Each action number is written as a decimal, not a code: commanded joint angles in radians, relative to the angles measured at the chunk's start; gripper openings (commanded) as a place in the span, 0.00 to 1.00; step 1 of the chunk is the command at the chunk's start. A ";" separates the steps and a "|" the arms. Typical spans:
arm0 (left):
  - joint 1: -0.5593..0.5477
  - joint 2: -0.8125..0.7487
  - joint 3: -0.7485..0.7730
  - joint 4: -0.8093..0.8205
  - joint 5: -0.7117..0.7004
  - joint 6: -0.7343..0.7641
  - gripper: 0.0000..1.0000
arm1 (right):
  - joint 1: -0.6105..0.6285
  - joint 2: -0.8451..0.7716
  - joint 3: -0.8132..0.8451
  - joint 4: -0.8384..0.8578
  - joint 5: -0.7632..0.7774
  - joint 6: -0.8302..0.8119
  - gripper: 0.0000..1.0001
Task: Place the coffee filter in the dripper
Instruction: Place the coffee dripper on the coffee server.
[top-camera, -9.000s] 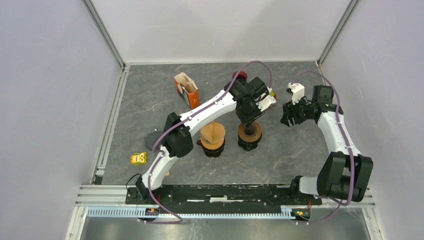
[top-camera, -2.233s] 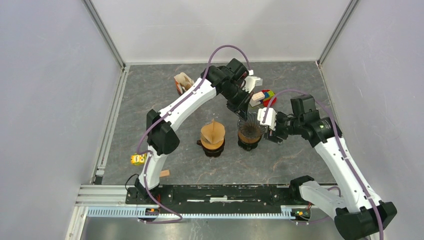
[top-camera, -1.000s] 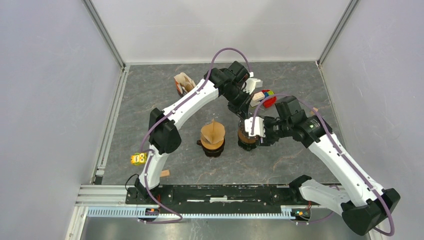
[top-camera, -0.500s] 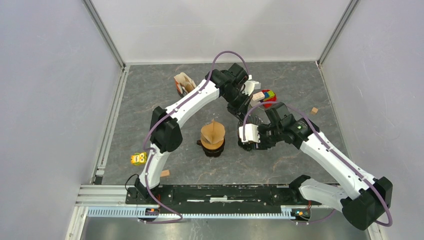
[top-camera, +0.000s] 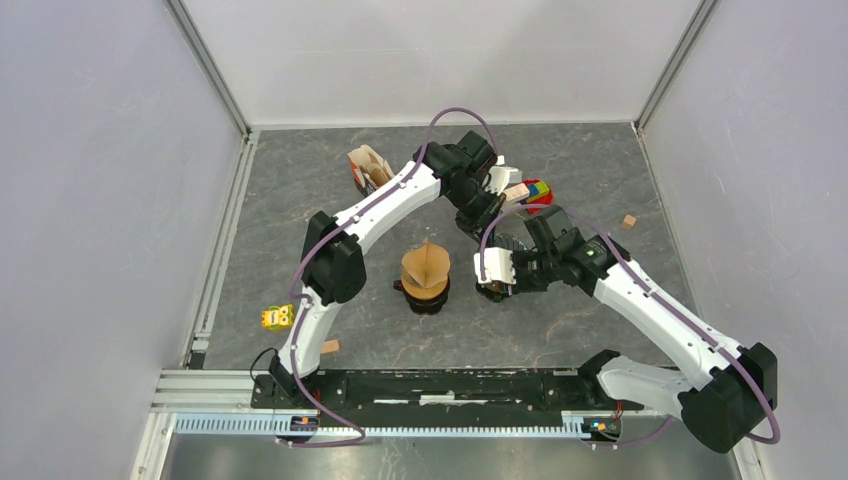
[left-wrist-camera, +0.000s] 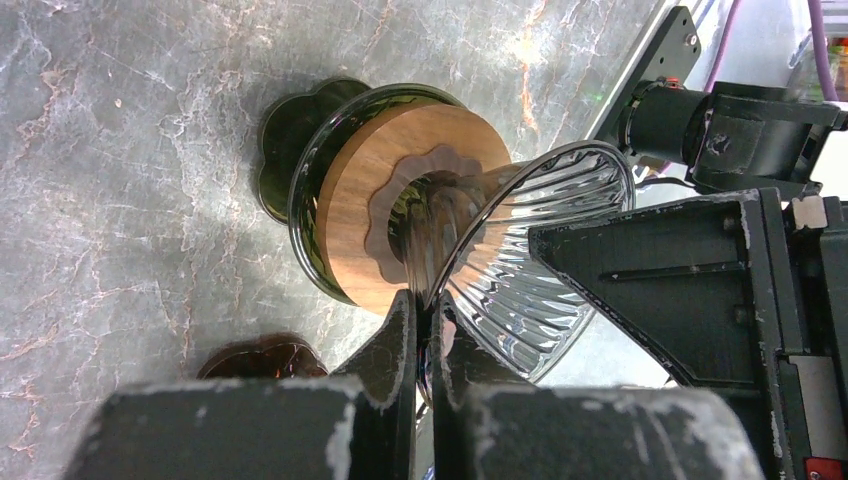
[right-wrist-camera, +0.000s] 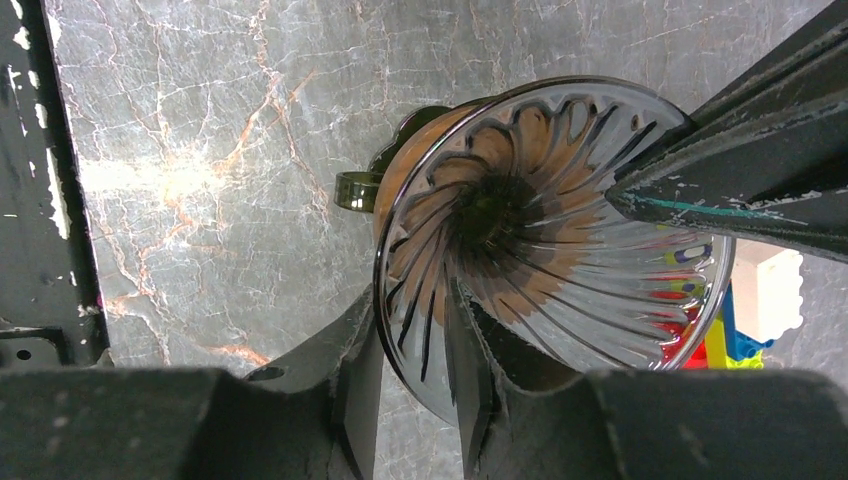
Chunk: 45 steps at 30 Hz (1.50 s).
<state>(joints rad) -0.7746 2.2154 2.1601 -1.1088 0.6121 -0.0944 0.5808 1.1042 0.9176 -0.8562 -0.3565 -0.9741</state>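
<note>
A clear ribbed glass dripper (top-camera: 497, 262) is held tilted over a wooden collar (left-wrist-camera: 385, 195) and holds no filter. My left gripper (top-camera: 487, 222) is shut on the far side of its glass wall, as the left wrist view (left-wrist-camera: 422, 322) shows. My right gripper (top-camera: 503, 272) is open; in the right wrist view (right-wrist-camera: 418, 365) it straddles the near rim of the dripper (right-wrist-camera: 550, 225), one finger inside (right-wrist-camera: 470, 375) and one outside. A brown paper coffee filter (top-camera: 426, 263) sits folded in a second dripper to the left.
An open orange filter box (top-camera: 366, 167) stands at the back left. A red, blue and yellow toy (top-camera: 536, 190) lies behind the dripper. A yellow toy (top-camera: 277, 317) and small wooden blocks (top-camera: 628, 221) lie apart.
My right arm has swung in from the right and brought its fingers over the dripper's near rim. My left gripper has picked up the dripper from the left and brought it over the collar.
</note>
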 joint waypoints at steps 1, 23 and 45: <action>0.001 -0.004 -0.002 0.025 0.027 -0.051 0.02 | 0.005 0.000 -0.031 0.036 0.003 0.003 0.32; -0.005 -0.012 -0.089 0.050 -0.014 -0.038 0.02 | 0.005 0.037 -0.101 0.080 -0.010 0.024 0.00; -0.032 -0.019 -0.180 0.087 -0.036 -0.039 0.02 | 0.005 0.078 -0.130 0.070 -0.016 0.026 0.00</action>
<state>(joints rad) -0.7670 2.1784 2.0594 -0.9939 0.6060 -0.0929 0.5869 1.0927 0.8375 -0.7273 -0.3725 -0.9810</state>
